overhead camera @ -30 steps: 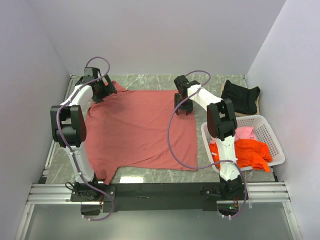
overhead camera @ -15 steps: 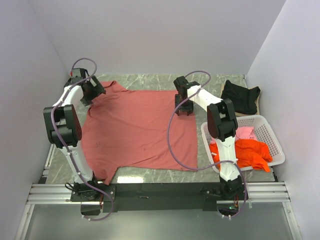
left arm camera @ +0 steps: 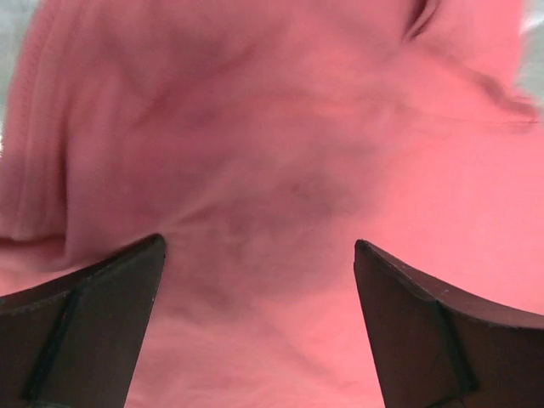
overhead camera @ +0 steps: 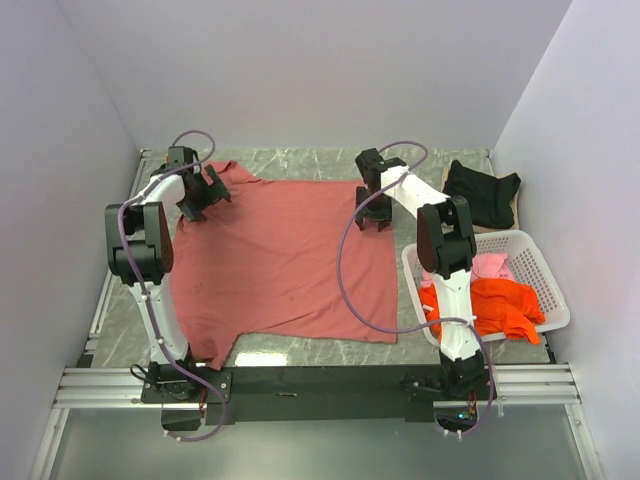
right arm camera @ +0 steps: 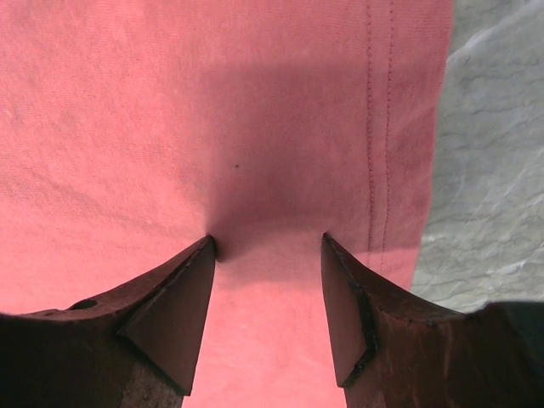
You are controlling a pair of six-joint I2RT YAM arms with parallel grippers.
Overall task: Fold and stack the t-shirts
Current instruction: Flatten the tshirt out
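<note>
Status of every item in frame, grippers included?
Large brick-red cloth t-shirt: spread flat, unfolded.
White plastic lattice basket: upright, holding two shirts.
Bright orange cloth t-shirt: crumpled in the basket.
Pink cloth t-shirt: crumpled in the basket.
Black cloth t-shirt: folded, outside the basket.
Left gripper: fingers open over the red shirt.
Right gripper: fingers open at the red shirt's hem.

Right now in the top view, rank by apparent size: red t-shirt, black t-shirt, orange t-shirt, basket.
1. red t-shirt
2. basket
3. orange t-shirt, black t-shirt: too close; orange is bunched, partly hidden.
</note>
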